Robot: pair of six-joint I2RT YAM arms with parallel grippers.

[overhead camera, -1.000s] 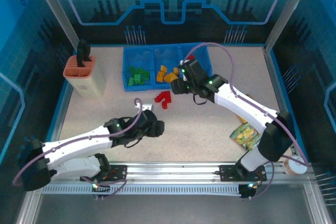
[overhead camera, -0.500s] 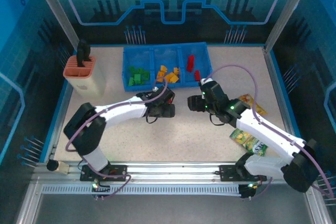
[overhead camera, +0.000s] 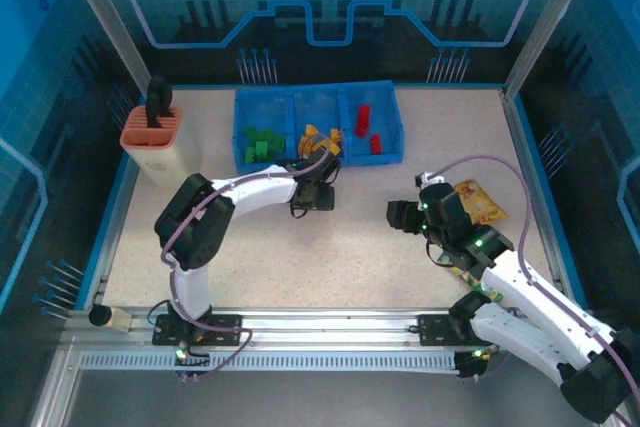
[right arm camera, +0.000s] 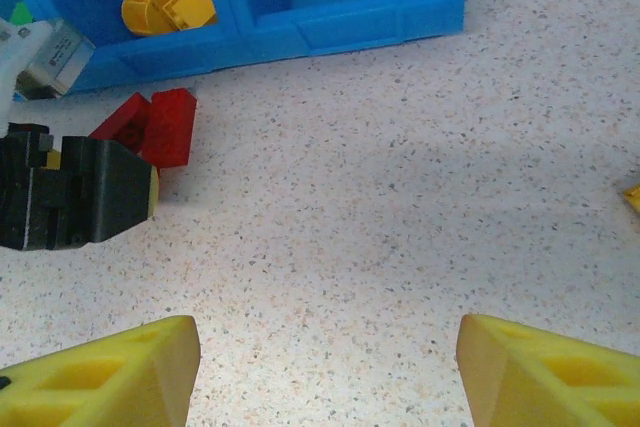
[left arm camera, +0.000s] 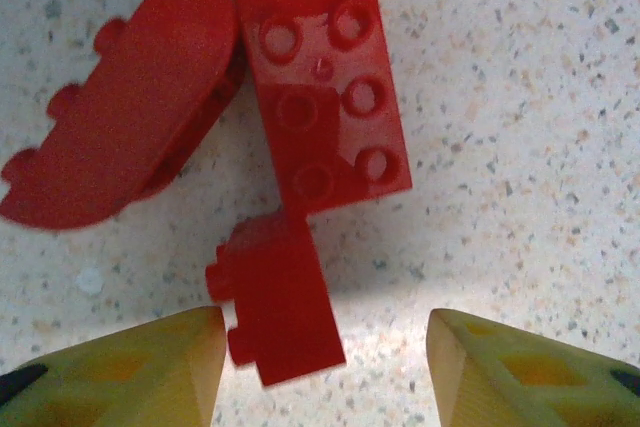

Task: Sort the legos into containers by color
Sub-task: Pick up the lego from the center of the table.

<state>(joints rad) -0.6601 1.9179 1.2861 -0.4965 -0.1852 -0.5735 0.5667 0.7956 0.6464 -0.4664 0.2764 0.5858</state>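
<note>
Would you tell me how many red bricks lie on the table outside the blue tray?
3, clustered at the left gripper: a rounded one, a long studded one touching it, and a small one between the fingertips. Others might hide beneath the gripper.

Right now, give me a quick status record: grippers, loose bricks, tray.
left gripper: open, straddling small red brick
right gripper: open, empty, over table
loose red legos: three, on table before tray
tray compartments: green legos left, yellow legos middle, red legos right
</note>
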